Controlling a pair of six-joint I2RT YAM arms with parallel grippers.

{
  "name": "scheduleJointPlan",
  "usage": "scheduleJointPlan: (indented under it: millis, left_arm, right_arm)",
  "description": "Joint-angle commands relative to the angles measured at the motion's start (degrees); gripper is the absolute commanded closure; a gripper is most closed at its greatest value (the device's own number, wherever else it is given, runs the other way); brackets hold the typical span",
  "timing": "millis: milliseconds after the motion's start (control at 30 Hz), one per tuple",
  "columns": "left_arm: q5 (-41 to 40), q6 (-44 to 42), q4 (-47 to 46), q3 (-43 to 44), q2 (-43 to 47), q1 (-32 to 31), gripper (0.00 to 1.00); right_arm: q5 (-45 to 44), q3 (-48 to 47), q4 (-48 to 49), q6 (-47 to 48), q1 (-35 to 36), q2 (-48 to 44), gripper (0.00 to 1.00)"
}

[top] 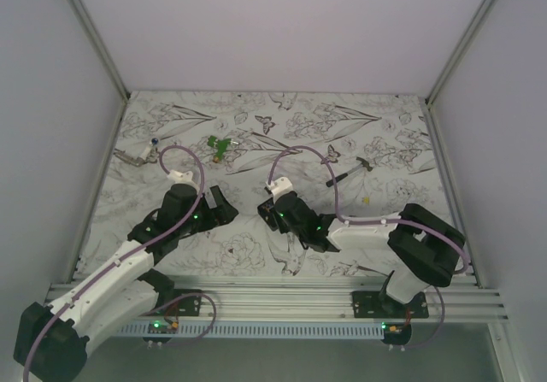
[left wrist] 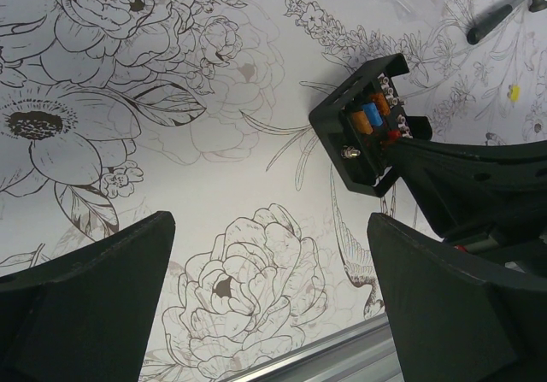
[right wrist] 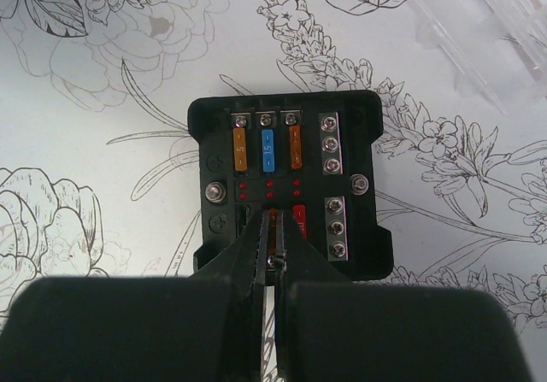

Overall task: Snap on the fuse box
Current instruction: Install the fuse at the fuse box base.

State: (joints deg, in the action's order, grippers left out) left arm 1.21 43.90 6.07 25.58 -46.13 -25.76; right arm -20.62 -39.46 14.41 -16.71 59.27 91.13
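The fuse box (right wrist: 269, 185) is a small black square box lying open-side up on the flowered mat, with orange and blue fuses in its top row and a red one lower down. It also shows in the left wrist view (left wrist: 363, 130) and in the top view (top: 271, 214). My right gripper (right wrist: 273, 221) reaches over its near edge, its jaws pinched on an orange fuse in the lower row. My left gripper (left wrist: 272, 221) is open and empty above the mat, left of the box and apart from it (top: 224, 207).
A clear plastic cover (right wrist: 479, 32) lies beyond the box to the right. A green piece (top: 220, 146), a thin black tool (top: 350, 170), a small yellow bit (top: 366, 200) and a metal part (top: 137, 155) lie farther back. An aluminium rail (top: 282, 301) runs along the near edge.
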Motion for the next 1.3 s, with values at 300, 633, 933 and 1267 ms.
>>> scheduleJointPlan:
  millis: [300,633,933,1267]
  left_arm:
    - [0.3,0.0,0.4,-0.4,0.1,0.4,0.01]
    - [0.5,0.2,0.4,-0.6,0.5,0.5,0.01]
    - [0.2,0.5,0.4,-0.8,1.0,0.4,0.0]
    - [0.0,2.0,0.5,-1.4,1.8,0.4,0.01]
  right_arm:
    - [0.6,-1.5,0.3,-0.1,-0.7,1.4,1.0]
    - [0.4,-0.1,-5.4,0.2,-0.7,1.9,1.0]
    - [2.1,2.8,-10.4,-1.6,-0.7,0.3,1.0]
    - [2.2,-0.3,-11.8,-2.7,-1.6,6.2,1.0]
